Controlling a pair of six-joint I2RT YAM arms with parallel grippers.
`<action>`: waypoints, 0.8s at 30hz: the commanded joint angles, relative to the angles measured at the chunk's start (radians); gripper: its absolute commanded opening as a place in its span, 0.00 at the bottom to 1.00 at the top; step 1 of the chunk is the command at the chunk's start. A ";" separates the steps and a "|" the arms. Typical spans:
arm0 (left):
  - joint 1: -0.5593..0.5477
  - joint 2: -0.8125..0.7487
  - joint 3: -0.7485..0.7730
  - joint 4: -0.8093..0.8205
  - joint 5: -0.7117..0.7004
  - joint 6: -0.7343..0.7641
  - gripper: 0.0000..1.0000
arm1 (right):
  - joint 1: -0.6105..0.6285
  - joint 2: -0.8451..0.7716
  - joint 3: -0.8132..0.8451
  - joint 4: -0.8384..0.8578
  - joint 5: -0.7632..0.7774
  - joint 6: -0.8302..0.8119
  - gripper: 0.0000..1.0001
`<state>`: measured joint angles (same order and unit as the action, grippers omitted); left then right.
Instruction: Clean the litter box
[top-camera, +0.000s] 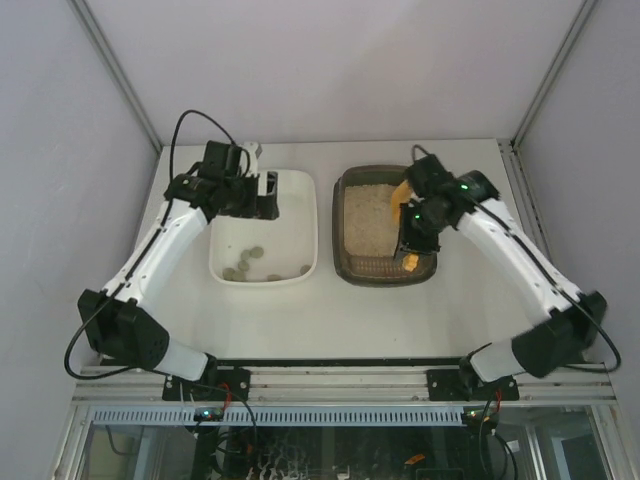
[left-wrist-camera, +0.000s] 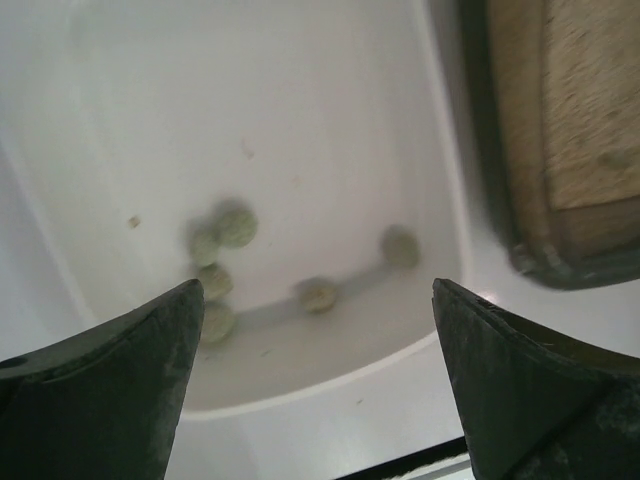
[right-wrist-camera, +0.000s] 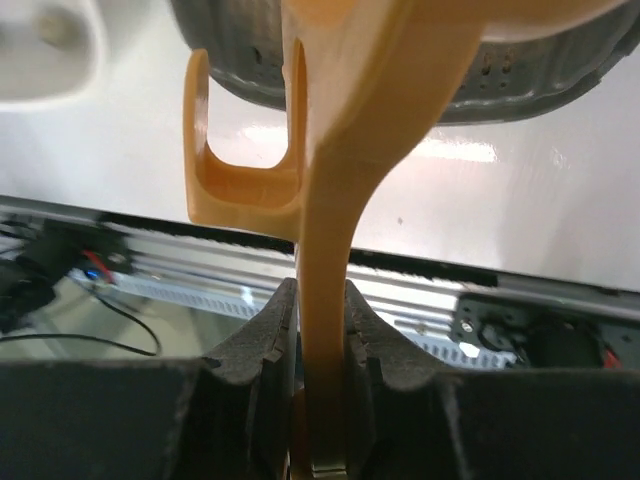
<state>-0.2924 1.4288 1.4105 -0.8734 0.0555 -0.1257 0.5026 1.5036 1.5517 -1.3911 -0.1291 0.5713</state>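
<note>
The litter box (top-camera: 343, 262) is a dark tray with beige litter, right of centre on the table. My right gripper (top-camera: 411, 238) hangs over its right side, shut on the handle of an orange scoop (top-camera: 409, 262). In the right wrist view the scoop handle (right-wrist-camera: 325, 230) runs up from between my fingers (right-wrist-camera: 268, 345), and the litter box wall (right-wrist-camera: 545, 80) shows beyond it. My left gripper (top-camera: 266, 192) is open and holds nothing, above the far end of the white tub. In the left wrist view, the litter box (left-wrist-camera: 525, 150) lies to the right of the tub.
The white tub (top-camera: 292, 215) sits left of the litter box and holds several greenish-grey clumps (top-camera: 245, 265), seen closer in the left wrist view (left-wrist-camera: 235, 225). Its rim (left-wrist-camera: 445, 180) nearly touches the litter box. The table's near edge and metal rail (right-wrist-camera: 200, 280) lie below the scoop.
</note>
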 joint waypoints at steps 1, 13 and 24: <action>-0.092 0.069 0.141 0.121 -0.043 -0.322 1.00 | -0.093 -0.294 -0.080 0.166 -0.073 0.142 0.00; -0.325 0.709 0.785 -0.074 -0.175 -0.477 1.00 | -0.231 -0.863 -0.258 0.194 0.035 0.321 0.00; -0.367 0.892 0.814 0.019 -0.317 -0.417 0.95 | -0.231 -0.922 -0.285 0.156 0.094 0.275 0.00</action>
<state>-0.6487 2.3085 2.1693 -0.9009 -0.1875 -0.5621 0.2752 0.5961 1.2610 -1.2533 -0.0734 0.8669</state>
